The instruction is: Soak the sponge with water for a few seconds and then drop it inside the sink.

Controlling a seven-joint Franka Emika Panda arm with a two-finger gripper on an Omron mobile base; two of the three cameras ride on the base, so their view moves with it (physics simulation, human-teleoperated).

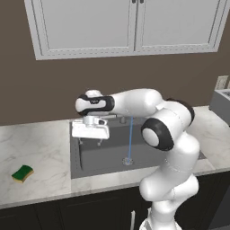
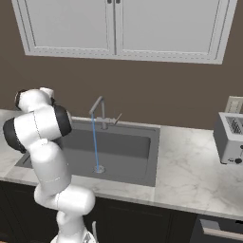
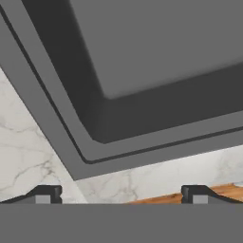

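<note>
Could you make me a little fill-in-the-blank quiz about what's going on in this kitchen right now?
1. The sponge lies on the counter to the ____ of the sink.
2. The water falls straight onto the sink's round ____.
3. The gripper hovers over the sink's left edge with its jaws ____.
4. On the counter right of the sink stands a ____.

Missing words: left; drain; open; toaster

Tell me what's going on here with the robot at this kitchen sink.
The white arm's gripper hangs open and empty over the left end of the sink. Water runs from the faucet in a thin stream down to the drain. The sponge lies untouched on the counter left of the basin, so no soaking has begun. A toaster sits on the counter to the right.
</note>
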